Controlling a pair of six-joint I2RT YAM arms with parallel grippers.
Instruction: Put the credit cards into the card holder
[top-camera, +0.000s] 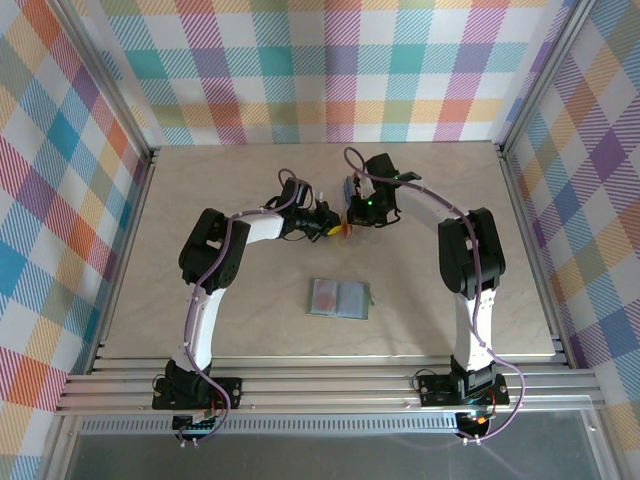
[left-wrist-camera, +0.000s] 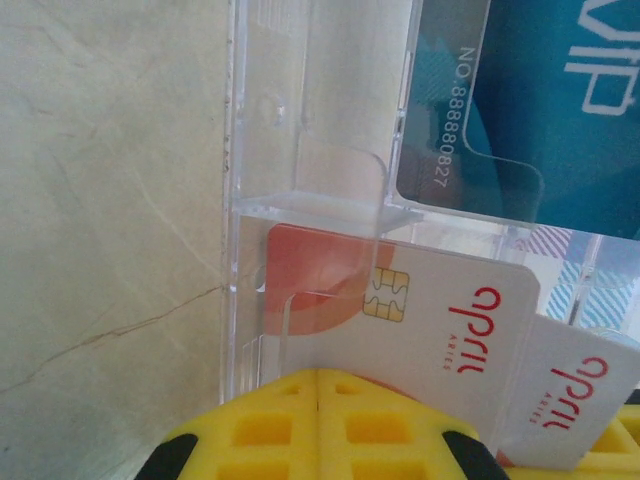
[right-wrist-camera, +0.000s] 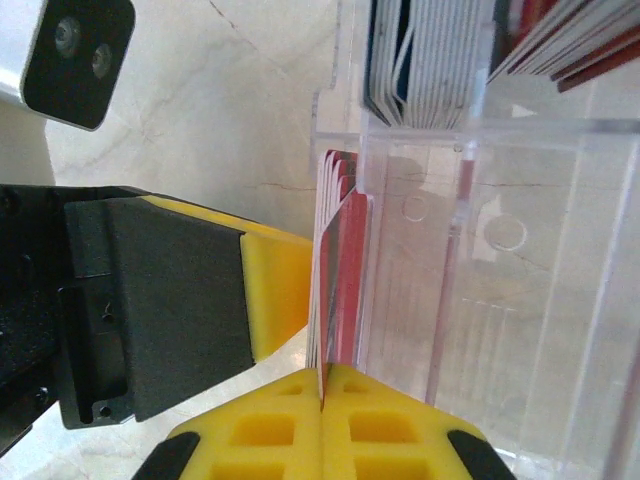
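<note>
Clear rack (left-wrist-camera: 300, 150) holds pale card (left-wrist-camera: 450, 320) and blue card (left-wrist-camera: 520, 100).

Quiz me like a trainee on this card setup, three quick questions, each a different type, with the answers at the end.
1. True or false: the card holder lies open on the table.
2. In the left wrist view, which word is printed on the white card standing in the clear rack? A: VIP. B: april. C: gold.
3. Fill the gap: in the right wrist view, the right gripper is shut on the edge of the pinched card, whose colour is ____.

Key: 1 true; 2 B; 3 red.
</note>
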